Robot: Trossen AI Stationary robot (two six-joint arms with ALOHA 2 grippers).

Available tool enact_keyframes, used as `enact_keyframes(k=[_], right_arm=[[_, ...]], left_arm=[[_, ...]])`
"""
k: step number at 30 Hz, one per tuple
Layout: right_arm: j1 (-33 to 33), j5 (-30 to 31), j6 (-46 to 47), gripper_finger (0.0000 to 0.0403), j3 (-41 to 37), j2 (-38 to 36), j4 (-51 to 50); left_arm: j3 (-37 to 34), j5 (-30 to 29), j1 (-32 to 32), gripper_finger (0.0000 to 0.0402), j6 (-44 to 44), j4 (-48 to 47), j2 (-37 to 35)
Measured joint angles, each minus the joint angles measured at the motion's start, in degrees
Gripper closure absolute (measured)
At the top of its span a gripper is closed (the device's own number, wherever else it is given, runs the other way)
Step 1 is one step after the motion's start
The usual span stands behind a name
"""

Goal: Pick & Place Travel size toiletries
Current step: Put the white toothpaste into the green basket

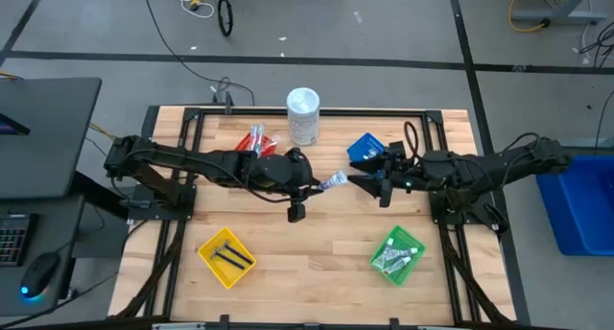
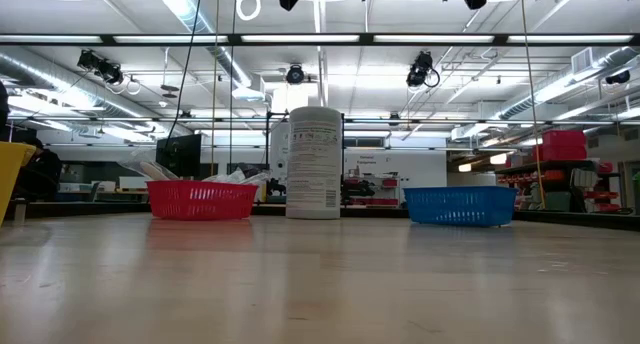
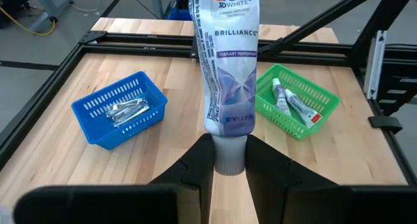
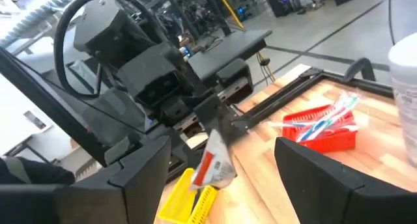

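Note:
A white and violet toothpaste tube [image 3: 229, 68], one of the travel size toiletries, hangs above the table's middle, with my left gripper [image 3: 229, 149] shut on it. In the high view the tube [image 1: 334, 181] points from my left gripper [image 1: 318, 184] toward my right gripper [image 1: 363, 182]. My right gripper [image 4: 221, 146] stands open, facing the tube's free end [image 4: 214, 164], with its fingers a little short of it. The green basket [image 3: 296, 100] holds small white tubes. Grey metal pieces lie in the blue basket [image 3: 120, 110]. My left gripper pinches the tube's grey cap end [image 3: 229, 160] between its two fingers. The fingers come from the table's left, slanting a little downward, and lie along the tube. The tube sticks out beyond the fingertips toward the table's right, lifted clear of the table.
A tall white container [image 1: 303, 116] stands at the far middle, between the red basket [image 1: 257, 140] with toothbrushes and the blue basket [image 1: 365, 148]. The yellow basket [image 1: 226, 256], with thin black pieces, and the green basket [image 1: 398, 256] sit near the front edge. Bare wood lies between them.

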Motion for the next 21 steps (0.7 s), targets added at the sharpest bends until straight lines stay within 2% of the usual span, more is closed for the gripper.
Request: enact_keyframes(k=[9, 21], right_arm=[[-1.4, -3.9, 1.1, 0.0119, 0.0, 4.3, 0.6], [-1.4, -3.5, 0.5, 0.0174, 0.0, 4.7, 0.8]], left_arm=[[0.0, -0.7, 0.0, 0.0322, -0.3, -1.3, 0.0], [0.0, -1.3, 0.0, 0.0322, -1.3, -3.0, 0.0]])
